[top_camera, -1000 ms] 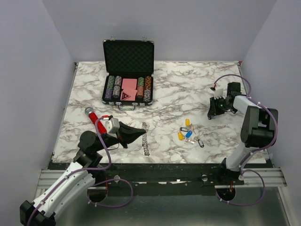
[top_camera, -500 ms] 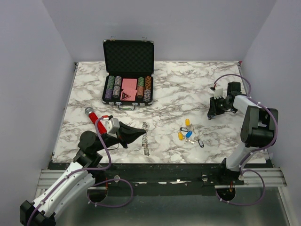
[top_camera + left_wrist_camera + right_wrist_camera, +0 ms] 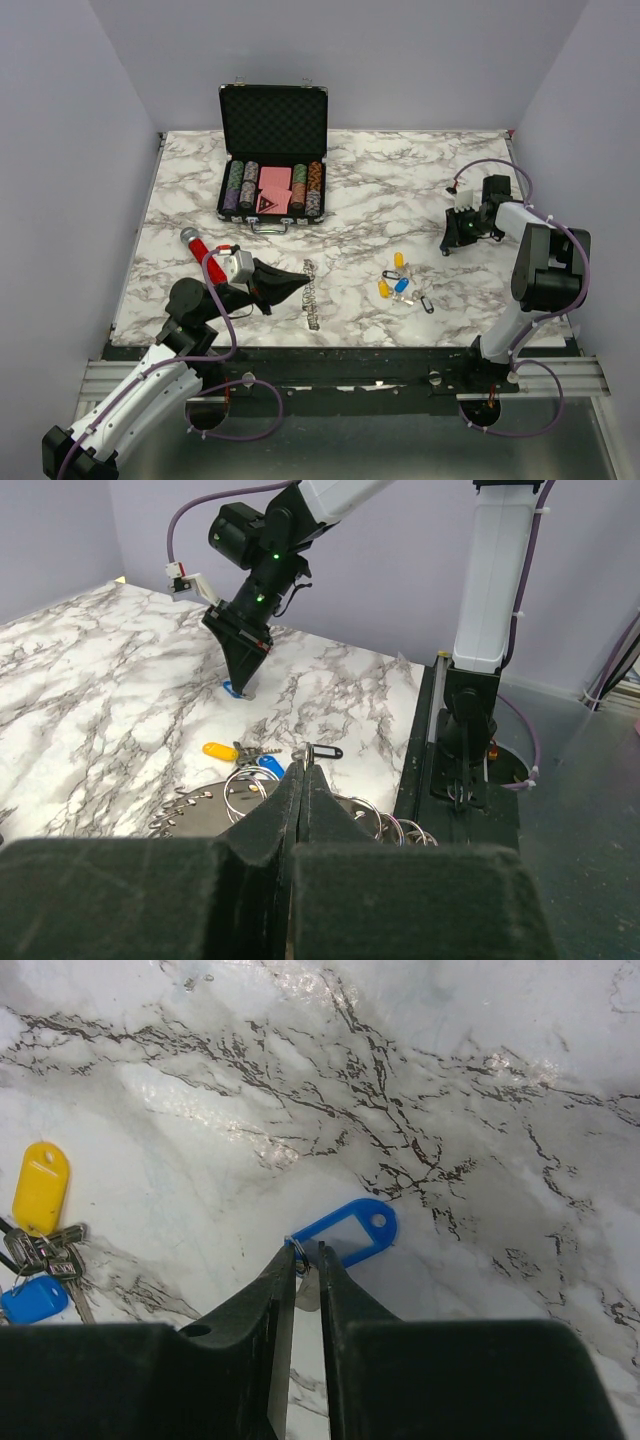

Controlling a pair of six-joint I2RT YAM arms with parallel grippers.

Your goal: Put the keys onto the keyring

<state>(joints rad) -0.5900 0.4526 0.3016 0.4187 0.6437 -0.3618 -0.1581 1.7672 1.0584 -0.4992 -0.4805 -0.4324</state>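
The silvery keyring hangs in the air above the marble table, just left of centre. My left gripper is shut on its upper rim. In the left wrist view the closed jaws pinch a small metal loop, with the wire rings below. The loose keys lie right of centre, with yellow, blue and black heads. My right gripper points down at the table at the right. Its jaws are closing on the split ring of a blue-tagged key.
An open black poker-chip case stands at the back left. A red-handled tool lies beside the left arm. Two more keys, yellow and blue, lie left of the right gripper. The table's near edge runs just below the keyring.
The right gripper has shifted very slightly at the blue-tagged key. The left gripper and the keyring have not moved.
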